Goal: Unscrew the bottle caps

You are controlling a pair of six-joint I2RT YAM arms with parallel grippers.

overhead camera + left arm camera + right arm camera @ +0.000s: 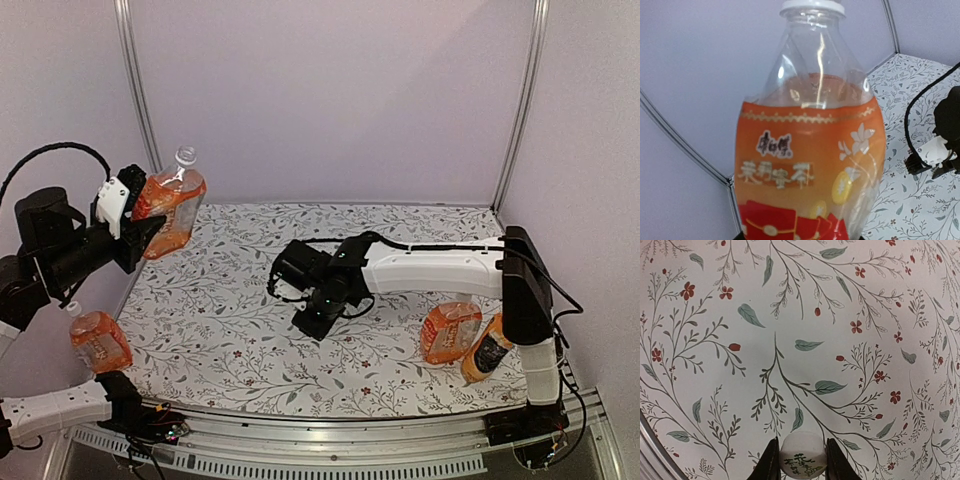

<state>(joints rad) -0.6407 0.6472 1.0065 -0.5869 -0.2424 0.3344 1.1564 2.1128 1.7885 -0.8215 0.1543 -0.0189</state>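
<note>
Left claw (148, 218) clamps a bottle (172, 208) raised beside the tabletop (230, 340) edge. Right claw (801, 463) pinches a cap (801, 452) over open middle.

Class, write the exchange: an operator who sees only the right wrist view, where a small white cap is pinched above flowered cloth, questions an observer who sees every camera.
Operator: My fingers pinch a small white round plastic cap. Where is a bottle?
Observer: At the far left, the left arm holds a clear plastic bottle with an orange label lifted clear of the flowered tablecloth.
Operator: Any other bottles near me?
Observer: Two stand side by side at the right edge of the cloth, an orange-labelled bottle and a dark-labelled bottle.
</note>
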